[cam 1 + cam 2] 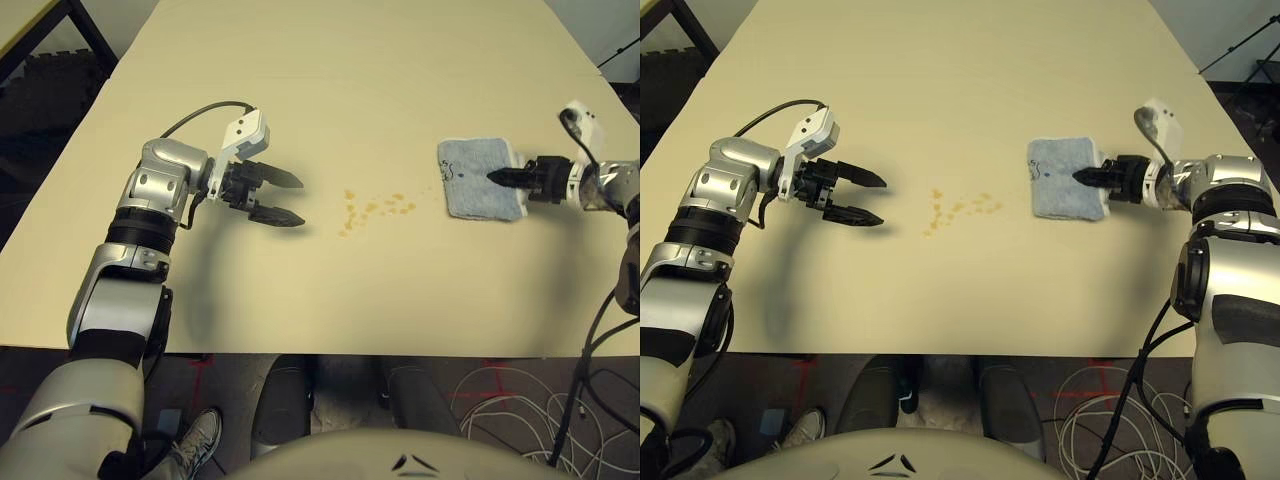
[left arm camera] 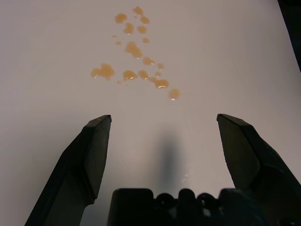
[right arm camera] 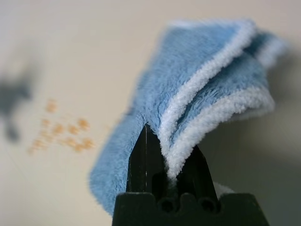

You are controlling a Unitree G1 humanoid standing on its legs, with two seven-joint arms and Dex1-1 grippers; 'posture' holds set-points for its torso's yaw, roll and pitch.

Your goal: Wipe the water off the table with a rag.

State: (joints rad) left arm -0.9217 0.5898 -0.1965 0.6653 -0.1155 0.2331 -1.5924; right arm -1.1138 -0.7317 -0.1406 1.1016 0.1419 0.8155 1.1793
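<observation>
Two pincers are at work over the desk [image 1: 330, 90]. The right pincer [image 1: 497, 178] is clamped on the rag's [image 1: 475, 178] fringed edge near the desk's right edge, the cloth's fold pinched between its fingers, probably so it can be dragged over the spill. The water [image 1: 372, 211], a scatter of orange droplets, lies mid-desk between rag and left pincer [image 1: 278, 198], whose fingers stand apart, holding nothing, pointing at the drops.

Dark floor [image 1: 40, 110] around table, white cables [image 1: 500, 410] coiled bottom right, red tape marks [image 1: 200, 375], black metal table legs [image 1: 85, 25] top left, tripod legs [image 1: 1250, 45] top right.
</observation>
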